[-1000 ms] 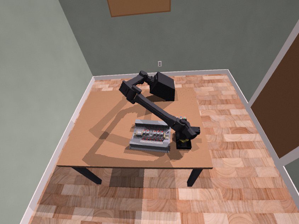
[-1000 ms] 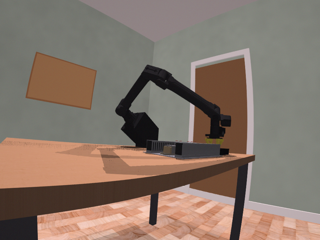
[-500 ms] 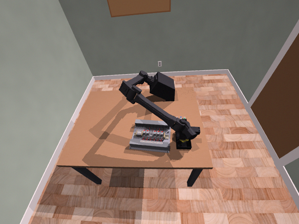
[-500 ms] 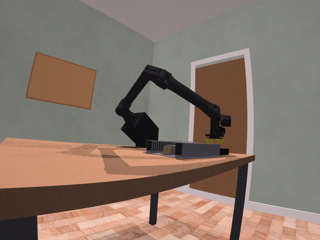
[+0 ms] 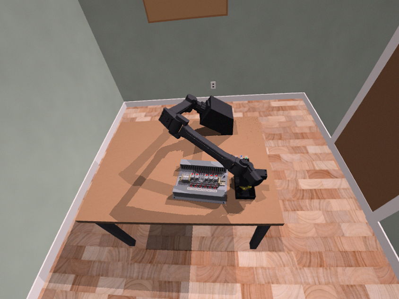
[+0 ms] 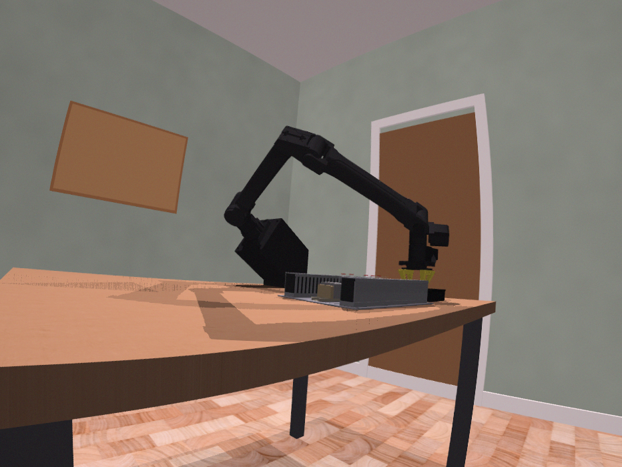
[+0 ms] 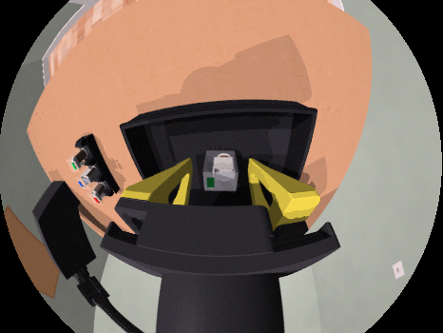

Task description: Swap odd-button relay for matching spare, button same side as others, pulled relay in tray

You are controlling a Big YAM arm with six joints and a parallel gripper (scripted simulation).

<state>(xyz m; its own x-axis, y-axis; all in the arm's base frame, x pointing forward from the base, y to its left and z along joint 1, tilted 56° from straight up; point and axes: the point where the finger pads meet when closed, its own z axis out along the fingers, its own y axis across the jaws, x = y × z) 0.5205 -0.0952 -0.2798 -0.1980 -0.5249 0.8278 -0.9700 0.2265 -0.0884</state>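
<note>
Table (image 5: pixel 130 174): you see its near edge cut off in the exterior view.
Arm (image 5: pixel 206 143): it hides part of the tray from above.
Panel (image 5: pixel 199 192): your row of relays (image 5: pixel 199 178) is too small to tell button colors.
Tray (image 7: pixel 152 142): black, just beside the panel.
Gripper (image 7: pixel 221 188): half open above the tray, gripping nothing.
Relay (image 7: pixel 221 173): green button, lying in the tray between the yellow fingers, touching neither.

Even, soft light from above on my feeds, arm (image 5: pixel 206 145) throwing broad hard-edged shadows across the table (image 5: pixel 131 188), no glare, wrist view fisheye-warped, black-vignetted, slightly soft.
</note>
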